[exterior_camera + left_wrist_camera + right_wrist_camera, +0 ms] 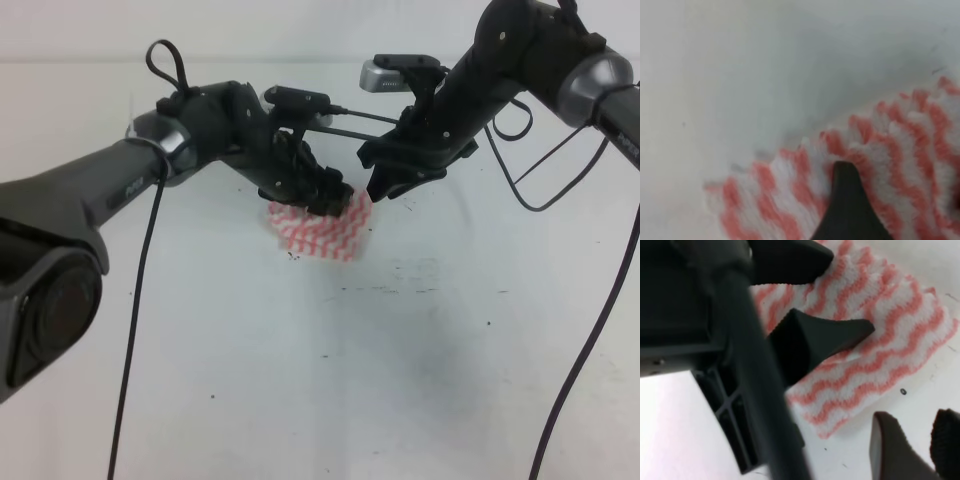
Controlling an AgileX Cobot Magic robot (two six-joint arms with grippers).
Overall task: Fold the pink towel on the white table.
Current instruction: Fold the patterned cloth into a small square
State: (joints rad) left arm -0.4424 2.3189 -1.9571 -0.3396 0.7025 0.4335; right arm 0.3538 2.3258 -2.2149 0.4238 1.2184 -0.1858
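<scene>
- Exterior high view, nearest the camera: the front stretch of the white table (330,400) carries small dark specks and a line of scuff marks just in front of the towel.
- Past those marks, near the middle of the table, lies the pink towel (325,235), a small bunched or folded bundle of pink and white zigzag stripes.
- Reaching in from the left, the left gripper (325,195) is down on the towel's rear part. Its fingers are black and bunched over the cloth; in this view I cannot tell whether they pinch it.
- From the left wrist camera, one dark finger (847,210) presses into the striped cloth, with the towel's (900,150) scalloped edge lying on the table (740,75) beyond it. The other finger is out of the picture.
- In the right wrist camera two dark fingers of the left gripper (820,297) stand apart over the towel (880,350), the lower one (830,337) resting on the cloth.
- Farther back on the right, the right gripper (385,185) hangs just beside the towel's rear right corner, tips near the cloth. Its own fingers (890,450) show at the lower edge of its camera, above bare table (850,440), with a gap between them and nothing held.
</scene>
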